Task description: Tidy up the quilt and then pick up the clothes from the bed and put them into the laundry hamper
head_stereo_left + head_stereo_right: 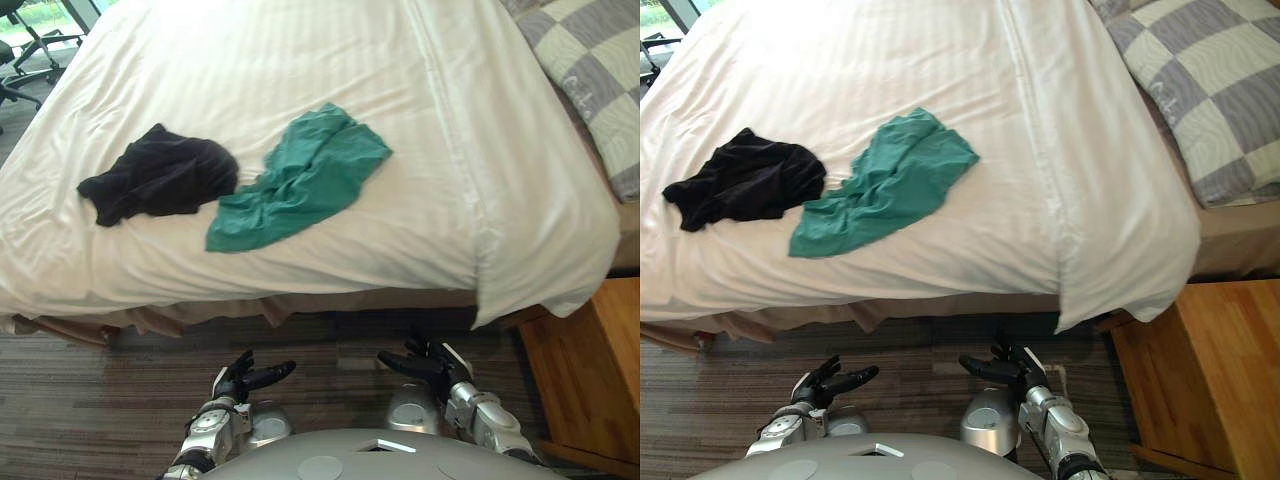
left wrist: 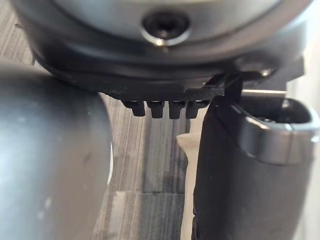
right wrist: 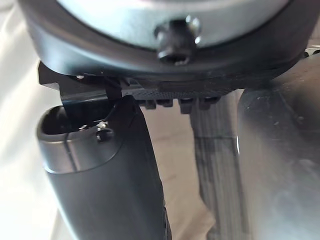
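White quilt (image 1: pixel 300 60) covered the bed, with black garment (image 1: pixel 160 178) and green garment (image 1: pixel 300 180) side by side on it. Left hand (image 1: pixel 245 378) and right hand (image 1: pixel 425 365) hung low, fingers relaxed, empty. Risk: a grab could have pinched quilt too, rumpling it.

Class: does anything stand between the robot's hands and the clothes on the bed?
Nothing visible does. The left hand and right hand hang open over the floor, below the edge of the bed; the green garment and black garment lie uncovered on the quilt.
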Robot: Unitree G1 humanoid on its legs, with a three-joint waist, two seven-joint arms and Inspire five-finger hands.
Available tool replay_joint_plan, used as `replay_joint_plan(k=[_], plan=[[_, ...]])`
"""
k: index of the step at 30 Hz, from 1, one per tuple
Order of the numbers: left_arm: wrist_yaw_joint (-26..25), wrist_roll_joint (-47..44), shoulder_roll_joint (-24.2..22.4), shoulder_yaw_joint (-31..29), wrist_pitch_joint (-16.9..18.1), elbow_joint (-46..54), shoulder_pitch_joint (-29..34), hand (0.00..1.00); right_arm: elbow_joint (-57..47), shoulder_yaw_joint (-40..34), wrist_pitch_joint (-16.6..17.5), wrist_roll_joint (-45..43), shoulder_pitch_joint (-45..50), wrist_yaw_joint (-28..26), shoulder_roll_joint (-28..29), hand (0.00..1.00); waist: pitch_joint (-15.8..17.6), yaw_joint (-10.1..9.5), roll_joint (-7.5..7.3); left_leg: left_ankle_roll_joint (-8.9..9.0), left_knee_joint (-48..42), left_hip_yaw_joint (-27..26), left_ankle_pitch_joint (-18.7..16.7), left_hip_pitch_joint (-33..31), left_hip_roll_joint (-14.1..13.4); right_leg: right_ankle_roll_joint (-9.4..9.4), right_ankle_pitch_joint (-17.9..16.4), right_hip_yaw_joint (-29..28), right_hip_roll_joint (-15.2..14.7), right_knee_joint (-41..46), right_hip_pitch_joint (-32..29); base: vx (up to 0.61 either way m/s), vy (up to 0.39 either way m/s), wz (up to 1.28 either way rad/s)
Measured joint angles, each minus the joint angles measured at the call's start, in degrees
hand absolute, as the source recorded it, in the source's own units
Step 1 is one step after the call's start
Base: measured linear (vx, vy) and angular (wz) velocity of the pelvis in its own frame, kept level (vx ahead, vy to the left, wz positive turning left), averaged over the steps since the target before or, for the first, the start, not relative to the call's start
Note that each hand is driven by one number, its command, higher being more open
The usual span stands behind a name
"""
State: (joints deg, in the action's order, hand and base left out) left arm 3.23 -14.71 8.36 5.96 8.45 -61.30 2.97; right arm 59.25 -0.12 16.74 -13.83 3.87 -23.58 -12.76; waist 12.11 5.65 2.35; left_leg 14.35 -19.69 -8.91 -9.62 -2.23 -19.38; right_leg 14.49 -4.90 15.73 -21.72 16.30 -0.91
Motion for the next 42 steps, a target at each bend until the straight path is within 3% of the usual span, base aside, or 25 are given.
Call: replay_joint_plan(k=[1,2,3,4,5,6,8,9,15,19,22,23,24,26,28,29,30,31,33,34,35,37,39,41,42], plan=[[0.10,0.63,0.76,0.81,0.25,0.16,-0.51,1.00,1.23,-0.80,-0.02,-0.13,-0.28,0.33,1.41,1.00,-0.12,-0.56,-1.37,0.17,-1.12,-0.65,-0.05,-0.30,1.40,0.27,2.27,-0.41,-1.21,-2.00,0.83,-0.11,0.615,0.16],[0.19,1.29,1.53,1.18,0.18,0.36,-0.73,1.00,1.97,-1.47,0.07,-0.06,-0.28,1.14,2.22,1.00,-0.16,-1.54,-1.89,-0.25,-1.45,-1.35,-0.57,-0.79,2.63,-1.51,5.89,-0.34,-2.14,-4.44,0.91,-0.13,0.477,-0.26],[-0.30,1.77,1.80,0.97,-0.03,0.59,-0.56,1.00,2.81,-1.41,0.04,-0.01,-0.25,1.65,2.29,1.00,-0.92,-2.92,-2.44,-1.55,-0.34,-3.36,-1.25,-1.26,3.04,-7.98,14.10,1.51,-1.90,-7.75,-0.35,-0.17,0.593,-0.52],[-0.97,2.04,1.87,0.68,0.11,0.80,-0.27,1.00,2.76,-0.43,0.24,0.16,-0.01,1.56,2.84,1.00,-1.54,-4.15,-2.86,-3.43,2.80,-5.66,0.12,-0.45,3.69,-12.95,16.73,6.29,-1.62,-6.11,-2.28,-0.15,0.565,-0.54],[-1.38,2.18,1.87,0.75,0.23,0.79,-0.28,1.00,2.76,0.07,0.61,0.67,-0.03,1.54,2.96,1.00,-1.64,-4.34,-3.08,-4.04,4.62,-6.53,1.09,0.31,4.14,-13.64,15.92,8.64,-1.16,-4.65,-2.61,-0.06,0.526,-0.36],[-1.57,2.42,1.76,2.34,0.16,0.79,-0.50,1.00,2.17,1.82,2.45,2.47,-0.07,1.54,3.70,1.00,-1.80,-3.61,-3.29,-5.59,10.20,-6.81,4.38,1.99,5.84,-12.52,9.87,10.91,3.38,0.23,-2.59,0.00,0.354,-0.07],[-1.45,2.53,1.54,4.63,-0.26,0.78,-1.32,1.00,0.78,2.55,2.62,2.13,0.41,1.34,4.25,1.00,-1.83,-2.90,-3.35,-7.08,13.47,-5.96,6.51,2.00,7.94,-11.22,1.94,8.38,9.53,1.38,-2.59,0.01,0.216,0.16],[-4.30,1.34,0.35,7.69,-7.63,1.03,-2.47,1.00,-1.08,10.35,-1.26,4.35,-1.94,0.45,6.03,1.00,-2.55,-0.64,-4.04,-8.60,24.81,-6.56,13.90,8.48,14.57,-9.64,-0.29,9.16,13.94,-12.46,8.46,0.01,0.050,0.12],[-4.25,1.04,0.47,6.60,-7.60,1.03,-2.41,1.00,-0.95,10.29,-1.37,4.36,-1.95,0.45,5.82,1.00,-2.51,-0.91,-4.12,-8.43,24.62,-8.91,13.28,8.71,14.21,-9.71,0.02,7.53,13.82,-12.47,7.75,-0.01,0.013,-0.13],[-4.14,-3.19,-0.15,1.63,-7.49,0.07,-1.83,1.00,-0.98,5.68,-2.29,0.07,-1.51,2.82,6.62,1.00,-2.41,-0.32,-4.26,-9.28,24.67,-10.18,12.60,8.60,15.22,-9.05,-0.69,6.75,12.91,-12.10,6.87,0.02,0.047,-0.12],[-5.72,-8.15,-1.63,-6.02,-7.71,-0.82,-1.58,1.00,-0.70,-5.07,-3.91,-8.50,1.83,7.28,7.99,1.00,-2.50,-0.18,-4.43,-10.29,24.60,-8.53,12.48,8.11,18.08,-7.38,-4.50,9.88,9.49,-8.19,7.04,0.08,0.096,0.68],[-6.87,-10.65,-1.86,-11.43,-8.12,-1.42,-1.34,1.00,0.39,-12.31,-4.46,-12.35,3.16,9.22,8.66,1.00,-2.81,-0.13,-5.04,-10.95,24.40,-10.25,12.33,7.40,19.90,-5.66,-6.36,12.08,6.63,-5.61,7.04,0.09,0.198,1.16],[-8.49,-13.15,-1.60,-18.31,-8.80,-2.06,-1.36,1.00,1.79,-20.95,-5.58,-15.53,4.18,11.27,8.84,1.00,-3.18,0.20,-5.62,-12.92,21.09,-15.22,10.31,5.51,20.91,-3.36,-7.20,14.69,3.91,-1.02,7.34,0.11,0.190,1.33],[-12.12,-17.44,-0.49,-26.52,-8.67,-3.50,-0.91,1.00,4.54,-32.28,-7.11,-17.79,6.24,15.48,7.76,1.00,-3.07,0.58,-5.03,-14.99,12.71,-14.47,5.43,2.62,20.76,-4.35,-6.39,13.59,1.48,10.22,6.21,0.19,0.183,1.61],[-13.69,-19.83,3.43,-32.12,-8.68,-3.90,-0.15,1.00,6.25,-39.44,-7.50,-18.63,9.39,17.98,7.28,1.00,-3.29,0.88,-4.19,-15.92,12.25,-11.45,4.24,4.30,19.90,-8.97,-3.09,9.31,0.27,23.00,2.56,0.30,0.133,1.57],[-14.38,-21.90,6.82,-36.83,-8.34,-3.83,0.38,1.00,7.13,-42.49,-7.50,-18.50,10.47,17.91,7.46,1.00,-2.76,0.70,-4.21,-15.99,13.24,-9.45,4.20,5.24,19.09,-9.18,-6.79,7.09,1.37,26.81,-0.60,0.31,0.009,0.97],[-15.64,-23.54,9.98,-42.01,-8.27,-4.03,0.90,1.00,7.67,-45.02,-7.29,-18.32,10.43,17.75,7.39,1.00,-2.60,0.64,-4.29,-15.93,14.16,-8.31,4.24,6.12,17.72,-9.65,-9.59,6.25,4.10,25.65,-2.61,0.24,-0.016,0.65],[-15.93,-23.98,11.48,-44.37,-8.19,-4.03,1.11,1.00,7.68,-45.91,-7.07,-18.27,10.36,17.74,7.42,1.00,-2.50,0.78,-4.28,-15.93,14.55,-7.82,4.23,6.67,17.05,-9.87,-10.30,5.76,5.90,23.48,-3.45,0.22,-0.018,0.48],[-16.25,-24.05,16.38,-50.52,-8.14,-3.56,0.90,1.00,7.97,-49.30,-5.53,-18.45,10.17,17.33,6.68,1.00,-2.52,0.74,-4.17,-15.27,16.17,-7.50,4.25,8.60,14.87,-10.34,-10.10,5.13,11.98,9.96,-4.20,0.18,-0.043,0.32],[-16.19,-24.13,18.22,-52.63,-8.15,-3.24,0.75,1.00,7.97,-50.84,-5.11,-18.97,9.99,16.65,5.74,1.00,-2.97,0.67,-4.76,-14.50,16.52,-8.42,4.03,9.05,14.83,-10.72,-6.78,5.03,13.37,2.81,-4.27,0.19,-0.073,0.05],[-16.22,-24.25,20.77,-55.52,-7.98,-3.03,0.22,1.00,7.93,-53.56,-4.59,-21.08,9.68,15.96,3.46,1.00,-3.66,0.64,-5.61,-12.44,16.90,-9.48,2.83,10.42,15.42,-12.03,-1.68,4.24,13.90,-0.75,-4.75,0.21,-0.082,-0.15],[-16.62,-23.94,22.40,-59.35,-7.53,-2.29,-0.36,1.00,7.61,-58.99,-3.33,-23.31,9.23,15.67,-1.35,1.00,-6.23,-0.05,-3.08,-10.97,16.22,-12.94,1.21,11.00,13.56,-12.24,-1.88,2.83,16.03,-2.56,-4.06,0.25,-0.037,-0.56],[-16.78,-23.20,25.35,-62.35,-4.63,-1.11,-2.47,1.00,6.58,-62.90,-2.30,-25.43,8.60,15.44,-5.27,1.00,-6.66,-1.10,-1.91,-9.50,9.03,-16.32,-1.68,9.31,11.26,-13.11,-2.92,1.26,17.87,-4.14,-3.45,0.25,-0.049,-0.55],[-15.86,-23.15,32.11,-63.04,-0.84,0.98,-7.67,1.00,6.24,-65.85,-1.63,-30.93,9.22,15.36,-8.72,1.00,-7.10,-0.53,-3.04,-9.94,-14.64,-15.63,-2.23,-1.16,4.65,-13.46,-1.39,0.54,19.51,-8.90,-0.69,0.22,-0.100,-0.08],[-15.52,-23.15,33.67,-62.74,0.23,1.78,-8.26,1.00,6.19,-65.85,-1.58,-32.04,9.13,15.31,-10.22,1.00,-7.04,-0.87,-2.83,-10.02,-18.87,-14.80,-2.19,-2.83,2.78,-13.97,-0.98,-0.28,20.23,-9.60,0.24,0.27,0.003,-0.63]])
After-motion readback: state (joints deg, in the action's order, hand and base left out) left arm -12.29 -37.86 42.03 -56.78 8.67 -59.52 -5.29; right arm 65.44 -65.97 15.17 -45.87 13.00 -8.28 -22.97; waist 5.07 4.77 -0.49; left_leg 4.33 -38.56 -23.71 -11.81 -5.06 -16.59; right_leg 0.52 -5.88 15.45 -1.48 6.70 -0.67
